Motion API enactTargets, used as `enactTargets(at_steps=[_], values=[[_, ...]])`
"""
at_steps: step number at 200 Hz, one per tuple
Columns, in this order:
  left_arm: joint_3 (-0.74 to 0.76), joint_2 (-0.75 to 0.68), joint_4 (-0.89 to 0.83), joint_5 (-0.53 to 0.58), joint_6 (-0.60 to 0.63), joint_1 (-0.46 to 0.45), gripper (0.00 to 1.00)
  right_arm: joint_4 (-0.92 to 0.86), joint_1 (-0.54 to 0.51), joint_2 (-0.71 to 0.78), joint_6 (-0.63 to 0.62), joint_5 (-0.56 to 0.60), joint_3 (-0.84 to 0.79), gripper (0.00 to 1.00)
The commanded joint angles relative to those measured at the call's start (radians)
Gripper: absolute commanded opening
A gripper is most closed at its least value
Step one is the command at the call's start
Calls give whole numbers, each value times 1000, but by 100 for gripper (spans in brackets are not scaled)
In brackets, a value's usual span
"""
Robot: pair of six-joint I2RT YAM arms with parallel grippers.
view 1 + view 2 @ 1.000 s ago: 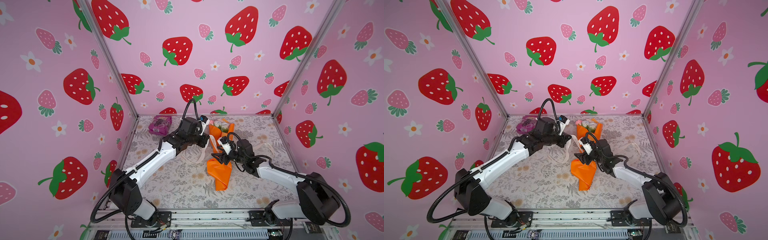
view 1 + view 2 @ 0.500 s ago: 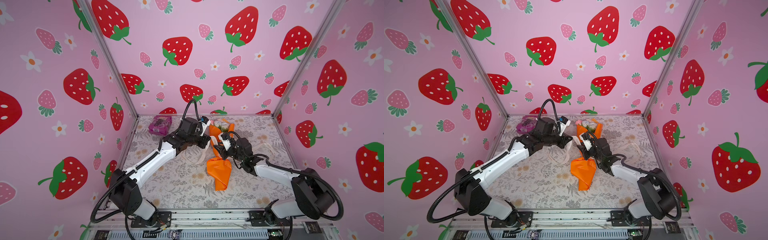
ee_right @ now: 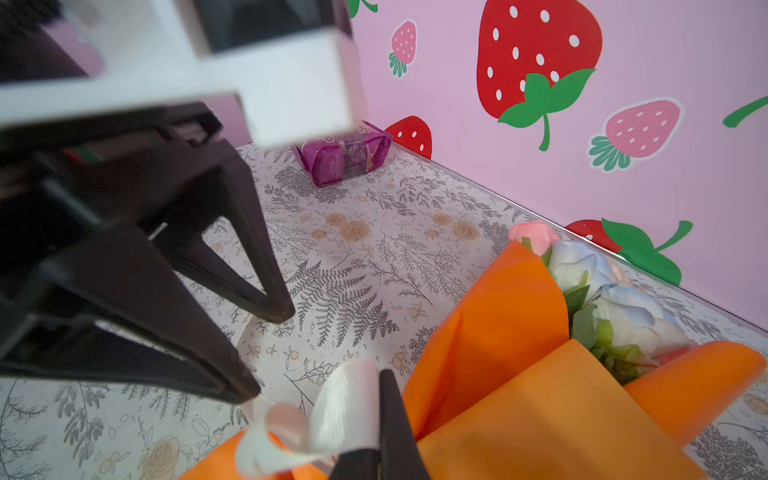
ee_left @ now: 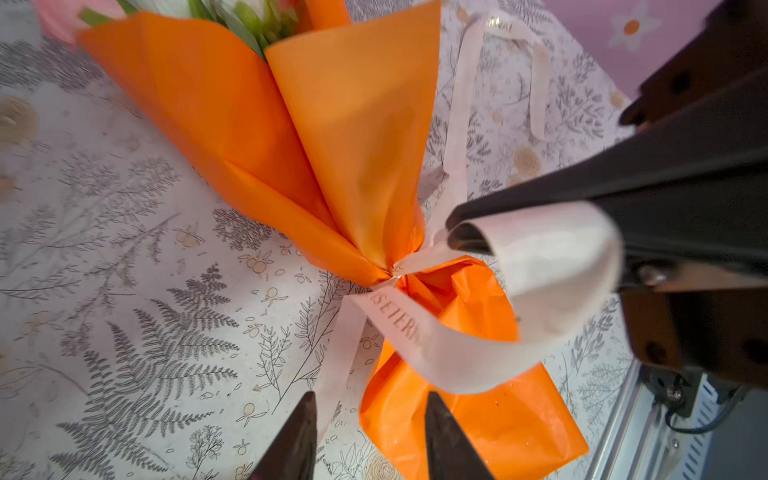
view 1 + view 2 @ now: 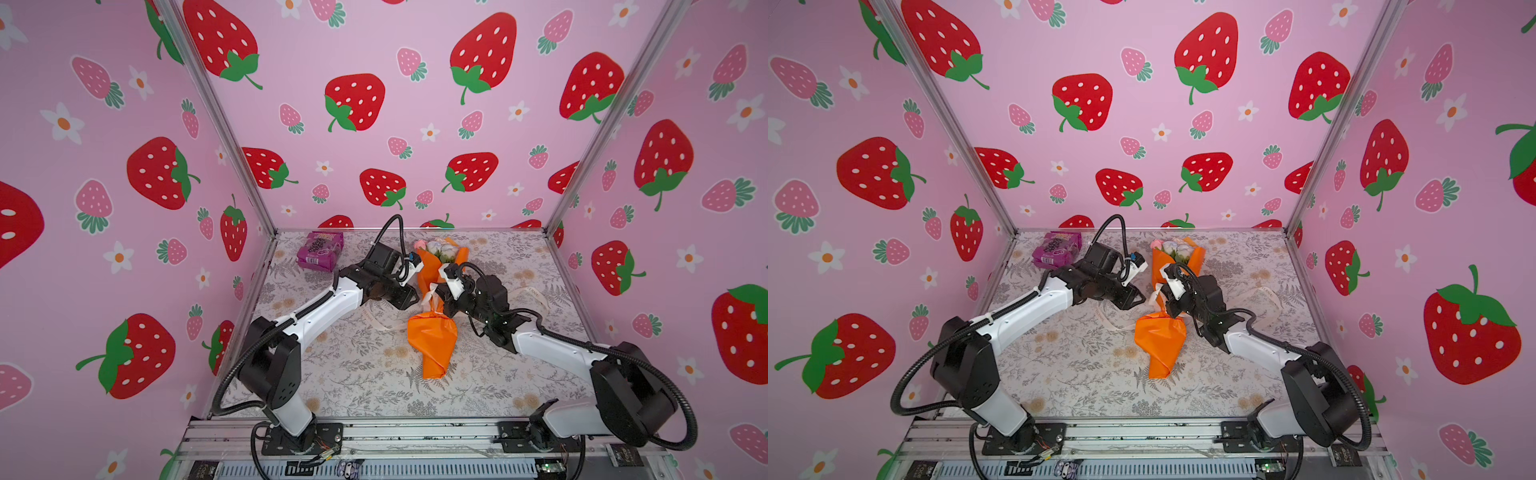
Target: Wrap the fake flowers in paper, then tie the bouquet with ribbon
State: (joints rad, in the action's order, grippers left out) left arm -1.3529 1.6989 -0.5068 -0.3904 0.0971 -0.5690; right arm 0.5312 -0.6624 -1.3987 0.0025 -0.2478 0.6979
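The bouquet of fake flowers (image 5: 432, 336) (image 5: 1160, 340) lies mid-table in orange paper, pink and white heads toward the back wall. A cream ribbon (image 4: 552, 266) cinches its waist. My right gripper (image 3: 380, 374) (image 4: 455, 224) is shut on a loop of that ribbon (image 3: 349, 407), just right of the waist (image 5: 438, 293). On the waist's left, my left gripper (image 4: 370, 399) (image 5: 409, 297) stands open with nothing between its fingers. It hovers over a ribbon tail and the paper's lower part. The stems are hidden inside the wrap.
A purple snack packet (image 5: 320, 251) (image 3: 345, 156) lies at the back left corner. Loose ribbon tails trail right (image 5: 536, 295) and left (image 5: 374, 322) of the bouquet. The two grippers are close together at the waist, and pink walls enclose three sides.
My right gripper has moved in to the waist and shut on the ribbon loop. The left gripper, shut before, has opened and let the ribbon go.
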Motion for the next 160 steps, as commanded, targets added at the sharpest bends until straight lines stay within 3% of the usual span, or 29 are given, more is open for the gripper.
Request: enactTargets(at_steps=[1, 32, 87, 114, 160], values=[[-74, 17, -27, -110, 71, 2, 47, -5, 7, 26, -48, -4, 2, 3], [-83, 24, 15, -184, 77, 1, 55, -21, 9, 22, -45, 5, 11, 3], [-56, 14, 35, -283, 119, 18, 56, -42, 11, 1, -12, 20, 31, 5], [-83, 47, 55, -328, 112, 18, 65, -42, 12, 1, -9, 23, 31, 5], [-141, 115, 27, -364, 131, 17, 64, -42, 15, 1, 10, 26, 28, 7]])
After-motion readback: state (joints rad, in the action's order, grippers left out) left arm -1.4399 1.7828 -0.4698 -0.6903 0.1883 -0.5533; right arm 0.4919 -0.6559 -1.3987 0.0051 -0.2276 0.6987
